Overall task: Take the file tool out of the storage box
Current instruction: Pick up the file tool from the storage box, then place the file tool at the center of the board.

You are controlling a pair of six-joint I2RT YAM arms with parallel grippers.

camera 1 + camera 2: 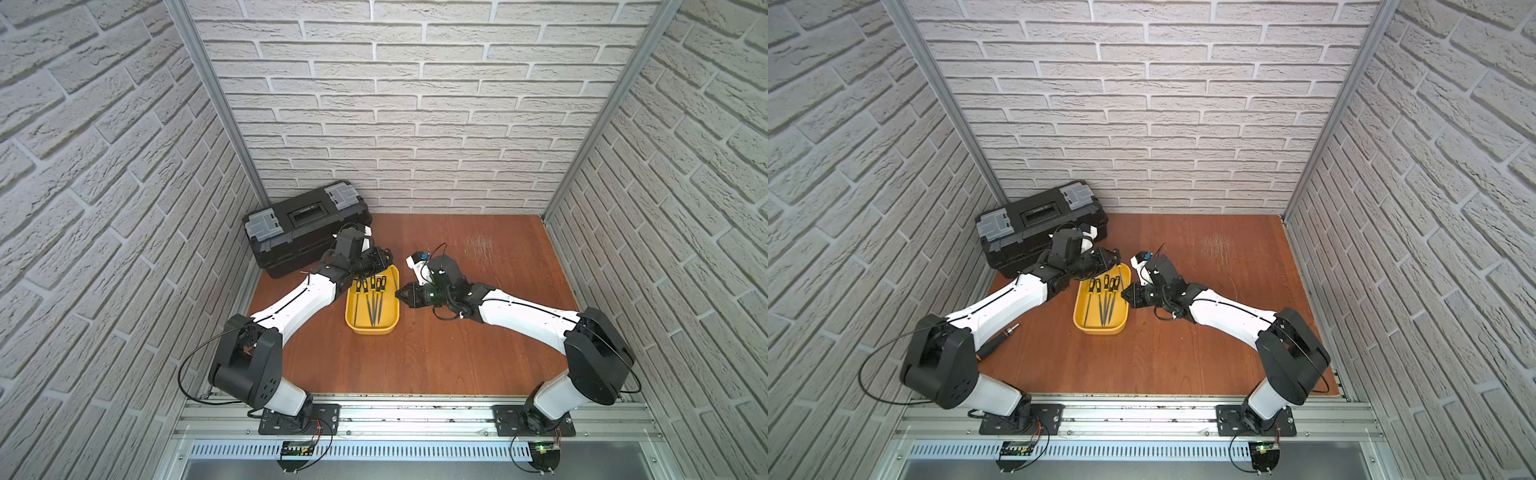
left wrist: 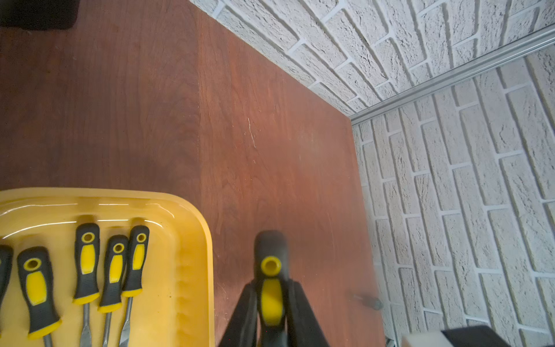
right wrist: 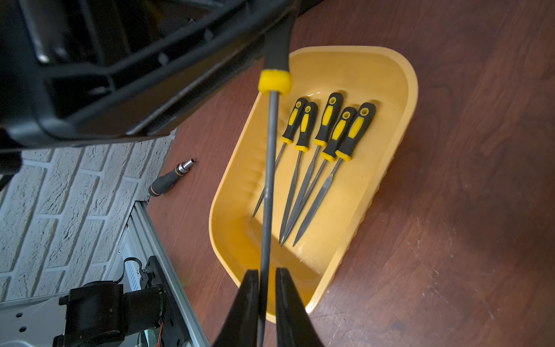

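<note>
Black ribbed toolbox (image 1: 305, 226) set at far-left corner of table (image 1: 457, 332), latches grey. Left gripper (image 2: 271, 300) clamped on rubbery black-and-yellow handle of held file (image 3: 268, 180), raised over far-right corner of storage box (image 1: 372, 331). Slim grey shaft directed lengthwise into right gripper (image 3: 267, 273); its jaws set narrowly either side of shaft, grip not confirmed. Five files (image 3: 327, 126) laid in glossy yellow storage box, tips toward near edge.

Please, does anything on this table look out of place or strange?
Yes. A black screwdriver handle lies loose on the table near its left edge, beneath the left arm, outside both the yellow tub and the black toolbox. Pale scratches also mark the table towards the back.
</note>
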